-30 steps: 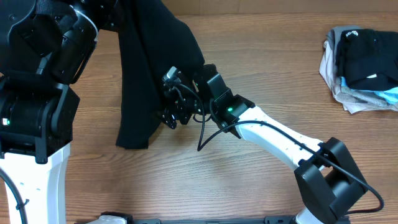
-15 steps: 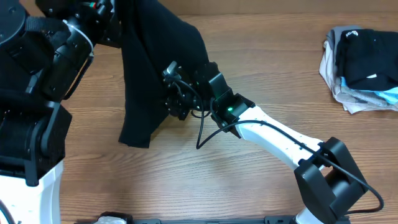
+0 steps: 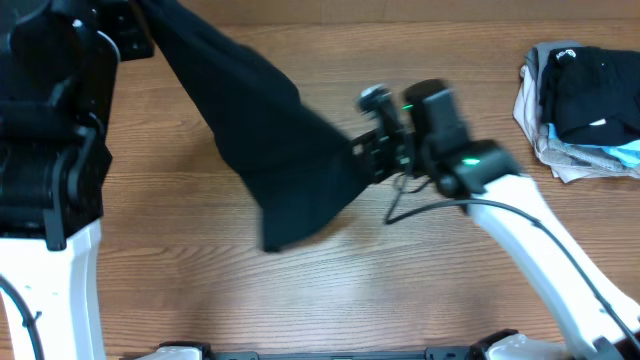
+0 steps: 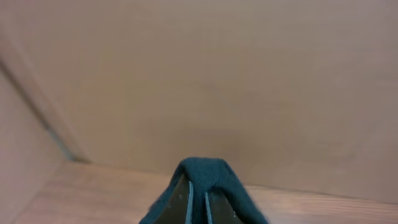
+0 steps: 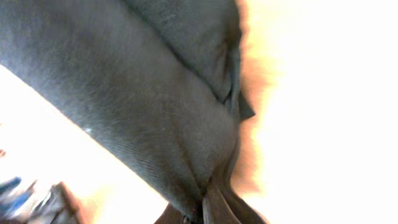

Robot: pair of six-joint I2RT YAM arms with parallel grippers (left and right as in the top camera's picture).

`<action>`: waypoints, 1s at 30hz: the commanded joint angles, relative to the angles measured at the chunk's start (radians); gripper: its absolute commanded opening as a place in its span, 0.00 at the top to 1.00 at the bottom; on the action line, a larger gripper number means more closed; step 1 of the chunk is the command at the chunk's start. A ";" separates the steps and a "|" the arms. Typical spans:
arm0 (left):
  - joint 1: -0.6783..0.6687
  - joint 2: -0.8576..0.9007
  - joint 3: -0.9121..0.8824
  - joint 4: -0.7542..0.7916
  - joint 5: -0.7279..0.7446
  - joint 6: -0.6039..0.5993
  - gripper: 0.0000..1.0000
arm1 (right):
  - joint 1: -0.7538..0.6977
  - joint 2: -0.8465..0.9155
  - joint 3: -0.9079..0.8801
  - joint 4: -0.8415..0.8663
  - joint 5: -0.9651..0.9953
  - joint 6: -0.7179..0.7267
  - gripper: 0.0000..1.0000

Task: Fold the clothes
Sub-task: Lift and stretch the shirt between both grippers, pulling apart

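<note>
Over the bench (image 3: 200, 300), my left tool (image 4: 198, 198) and right tool (image 3: 360, 160) each clamp the shirt (image 3: 270, 140), stretched between them.

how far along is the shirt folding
Done: no fold visible yet. In hand: the left gripper and right gripper are both shut on the large black thin-fabric T-shirt, holding it stretched over the wooden table. Left: laying it flat and all folds.

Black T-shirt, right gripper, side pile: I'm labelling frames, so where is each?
black T-shirt (image 3: 290, 150): overhead view, middle of the cloth.
right gripper (image 3: 360, 160): overhead view, fingertips at the shirt's edge.
side pile (image 3: 582, 102): overhead view, black garment on top.
</note>
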 commanded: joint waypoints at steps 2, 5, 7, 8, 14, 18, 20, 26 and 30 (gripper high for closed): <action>0.082 0.008 0.018 -0.018 0.043 -0.011 0.96 | -0.125 -0.115 0.096 -0.035 0.137 -0.056 0.96; 0.108 0.003 0.019 -0.053 0.082 -0.015 0.96 | -0.203 -0.151 0.155 -0.074 0.140 -0.086 0.96; 0.108 -0.005 0.019 -0.098 0.088 -0.014 0.96 | -0.241 -0.164 0.204 -0.118 0.138 -0.103 0.96; 0.108 -0.014 0.019 -0.128 0.088 -0.014 0.96 | -0.250 -0.167 0.225 -0.143 0.138 -0.117 0.96; 0.108 -0.066 0.019 -0.267 0.088 -0.011 0.96 | -0.256 -0.169 0.293 -0.279 0.145 -0.138 0.96; 0.108 -0.060 0.018 -0.308 0.088 -0.006 0.96 | -0.256 -0.158 0.293 -0.289 0.156 -0.137 0.96; 0.108 -0.041 0.018 -0.304 0.087 0.003 0.96 | -0.256 -0.148 0.293 -0.275 0.164 -0.138 0.96; 0.109 0.076 0.018 -0.185 0.083 0.036 0.96 | -0.256 -0.061 0.293 -0.121 0.222 -0.161 0.96; 0.109 0.198 0.018 0.018 0.082 0.036 0.96 | -0.256 0.030 0.293 0.084 0.252 -0.183 0.96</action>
